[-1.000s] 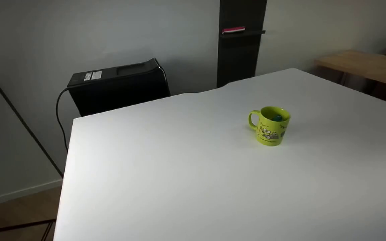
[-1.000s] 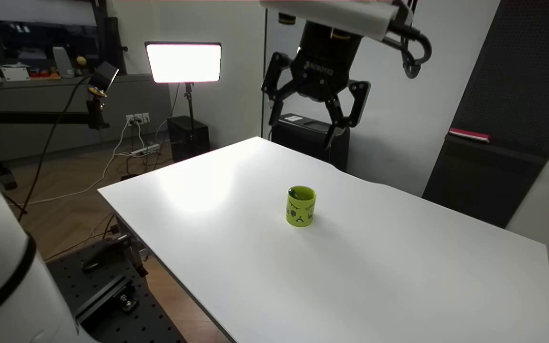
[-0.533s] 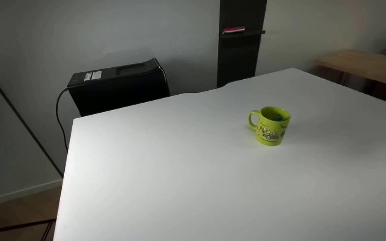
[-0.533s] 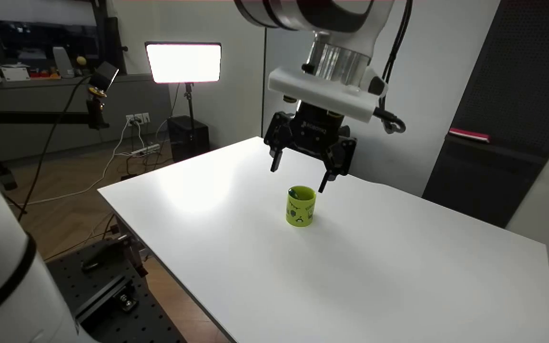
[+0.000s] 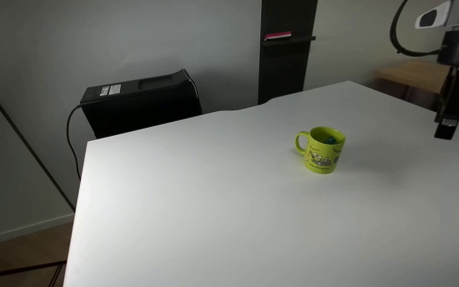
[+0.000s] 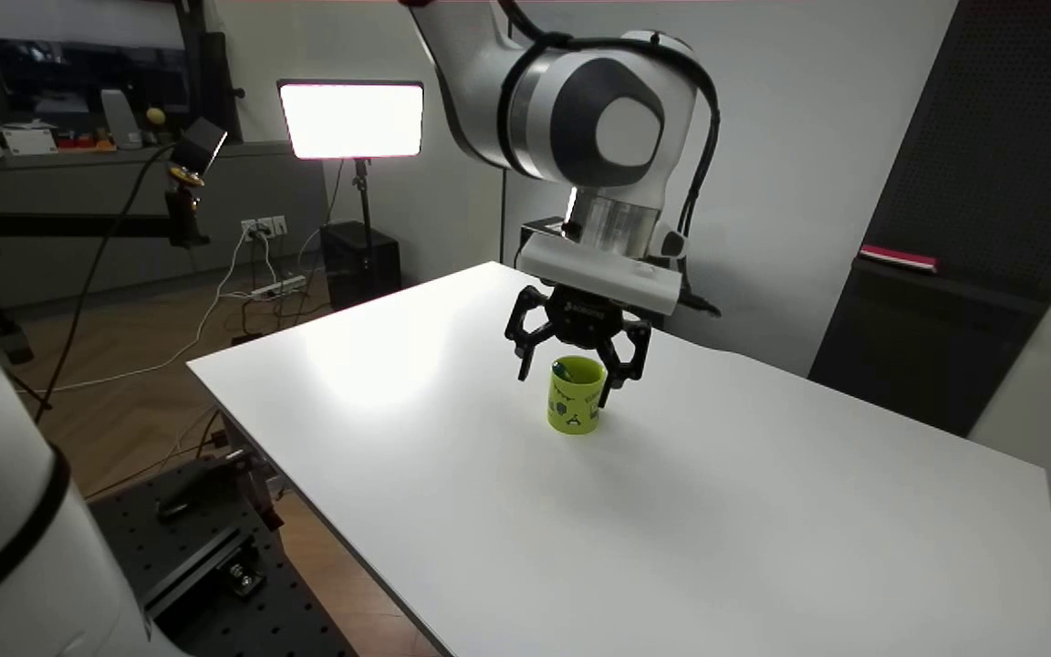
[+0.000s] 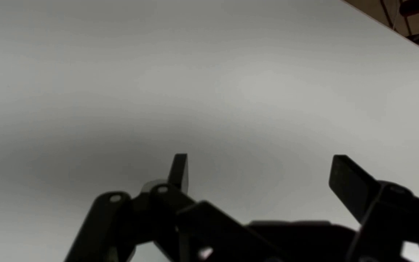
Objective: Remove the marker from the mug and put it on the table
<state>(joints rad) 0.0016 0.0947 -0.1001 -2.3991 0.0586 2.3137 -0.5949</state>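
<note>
A slim dark marker (image 6: 561,370), greenish at its end, rests inside a one-handled lime-green mug (image 5: 320,157); likely light, stiff and smooth, best pinched by that end (the rest is hidden). The black two-fingered gripper (image 7: 259,156), spread and empty, hangs over a plain white tabletop (image 5: 197,207); a bright rectangular lamp (image 6: 352,120) stands beyond.
</note>
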